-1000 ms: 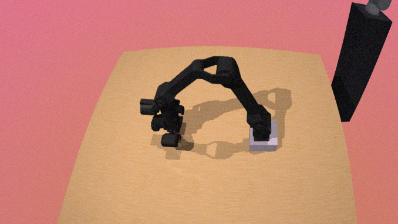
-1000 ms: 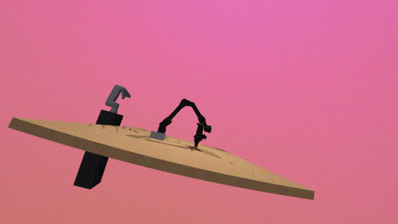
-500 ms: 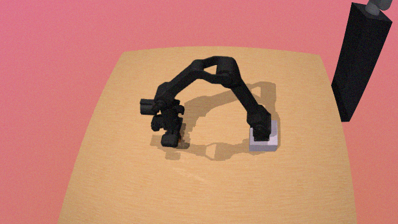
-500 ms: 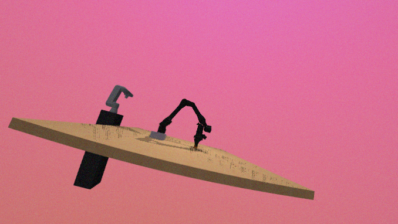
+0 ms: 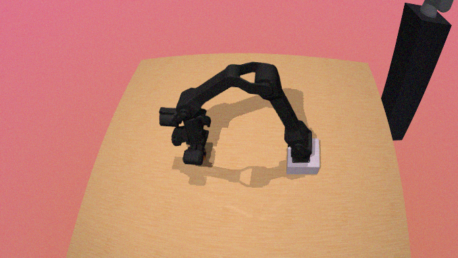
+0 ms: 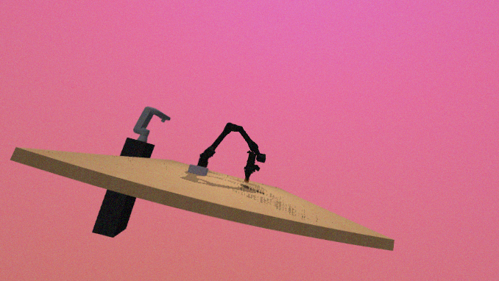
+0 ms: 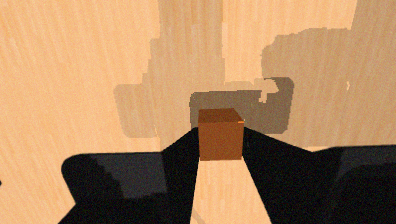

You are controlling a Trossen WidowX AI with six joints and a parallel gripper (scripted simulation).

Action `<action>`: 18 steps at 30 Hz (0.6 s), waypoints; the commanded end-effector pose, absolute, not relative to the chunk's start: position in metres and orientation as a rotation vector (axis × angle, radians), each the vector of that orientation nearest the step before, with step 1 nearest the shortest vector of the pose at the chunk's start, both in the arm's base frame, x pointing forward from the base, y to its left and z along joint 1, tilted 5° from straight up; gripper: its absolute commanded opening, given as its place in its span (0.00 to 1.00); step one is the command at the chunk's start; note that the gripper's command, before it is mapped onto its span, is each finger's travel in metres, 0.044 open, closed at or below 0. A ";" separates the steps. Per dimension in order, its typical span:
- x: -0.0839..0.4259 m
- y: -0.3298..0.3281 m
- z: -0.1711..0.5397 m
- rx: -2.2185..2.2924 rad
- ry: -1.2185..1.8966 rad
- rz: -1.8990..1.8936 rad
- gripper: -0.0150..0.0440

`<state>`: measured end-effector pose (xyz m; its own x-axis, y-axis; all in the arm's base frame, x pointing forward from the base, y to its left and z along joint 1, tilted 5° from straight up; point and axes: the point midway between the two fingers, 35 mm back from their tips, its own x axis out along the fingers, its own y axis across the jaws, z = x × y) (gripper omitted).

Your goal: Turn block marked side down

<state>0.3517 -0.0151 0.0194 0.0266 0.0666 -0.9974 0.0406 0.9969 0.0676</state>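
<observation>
Nearest the wrist camera, we had our gripper [image 5: 199, 158] [image 6: 246, 179] [image 7: 217, 132] pointing down at the orange-brown block [image 7: 221, 141], our landmark. Its black fingers were partly open, about a block's width apart, and pressed against two opposite sides of the block, so we had it in our grasp. The block was above the table [image 5: 236, 216] [image 6: 177, 180] [image 7: 50, 55], but we could not tell whether its underside touched the wood, nor which side was marked. Dark shadows fell on the wood around the block. Our black arm [image 5: 214, 86] [image 6: 220, 141] arched above it, down to a pale base [image 5: 302, 170] [image 6: 198, 171] well apart from the block. Farther from the block, beyond the table's edge, we saw a black pillar [image 5: 412, 67] [image 6: 137, 148] topped by a grey arm [image 5: 429, 11] [image 6: 141, 119].
</observation>
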 end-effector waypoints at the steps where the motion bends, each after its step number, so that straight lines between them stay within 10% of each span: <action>1: 0.351 -0.015 0.018 0.084 1.500 0.017 0.25; 18: 0.351 -0.015 0.010 0.083 1.233 0.004 0.25</action>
<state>0.3522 -0.0156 0.0100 0.2807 0.0482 -0.9586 0.0390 0.9973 0.0615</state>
